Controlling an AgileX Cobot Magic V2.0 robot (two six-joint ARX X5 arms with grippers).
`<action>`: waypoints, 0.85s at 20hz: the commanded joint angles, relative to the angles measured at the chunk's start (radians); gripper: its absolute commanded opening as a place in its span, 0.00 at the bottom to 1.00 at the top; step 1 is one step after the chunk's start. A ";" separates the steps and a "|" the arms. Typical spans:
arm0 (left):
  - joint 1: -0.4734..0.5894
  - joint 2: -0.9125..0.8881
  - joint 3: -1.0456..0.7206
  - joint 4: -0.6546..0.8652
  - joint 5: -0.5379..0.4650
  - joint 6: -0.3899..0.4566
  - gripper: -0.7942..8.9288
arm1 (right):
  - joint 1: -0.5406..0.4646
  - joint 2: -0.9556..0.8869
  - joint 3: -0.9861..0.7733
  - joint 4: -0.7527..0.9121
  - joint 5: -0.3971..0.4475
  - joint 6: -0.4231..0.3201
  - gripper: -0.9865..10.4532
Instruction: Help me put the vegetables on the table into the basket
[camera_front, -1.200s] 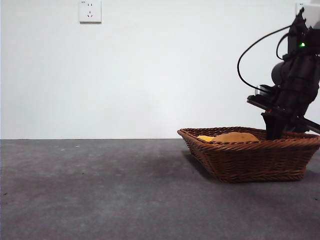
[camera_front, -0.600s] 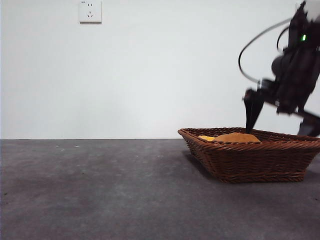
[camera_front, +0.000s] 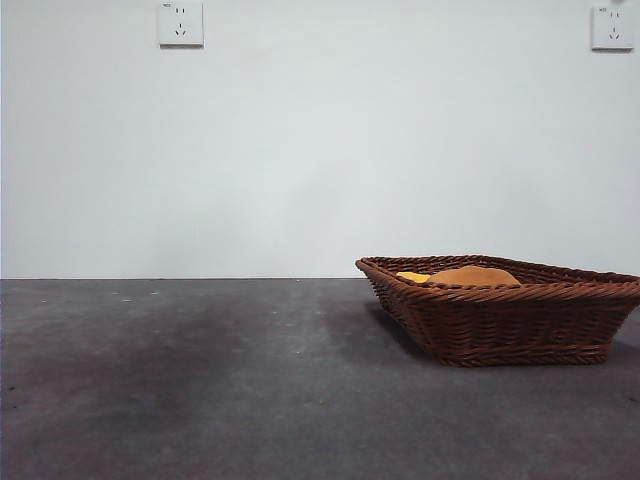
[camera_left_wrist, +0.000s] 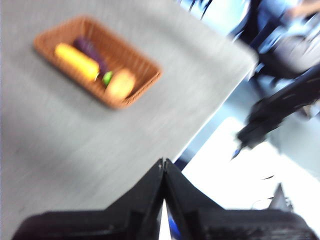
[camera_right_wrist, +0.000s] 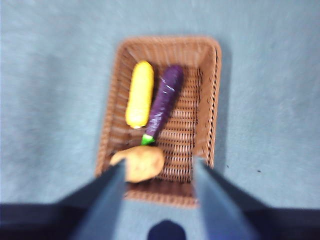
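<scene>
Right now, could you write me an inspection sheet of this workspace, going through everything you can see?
Surface: dark grey table, mottled.
Job's things: basket holds the yellow vegetable, the purple vegetable and the brown lump; no vegetable seen on the table.
Clutter: nothing seen.
Grippers: left gripper shut, away from the basket; right gripper open, above the basket, holding nothing.
Cables: nothing seen.
Surroundings: white wall with two sockets; blurred room past the table edge in the left wrist view.
</scene>
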 joint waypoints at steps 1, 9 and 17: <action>-0.003 0.000 -0.047 0.003 -0.045 0.070 0.07 | 0.006 -0.105 0.000 -0.057 0.016 -0.010 0.07; -0.002 -0.002 -0.082 0.003 -0.195 0.286 0.07 | 0.006 -0.336 0.001 -0.124 0.016 0.091 0.07; -0.002 0.066 -0.082 0.004 -0.261 0.289 0.08 | 0.005 -0.271 0.001 -0.124 0.019 0.102 0.07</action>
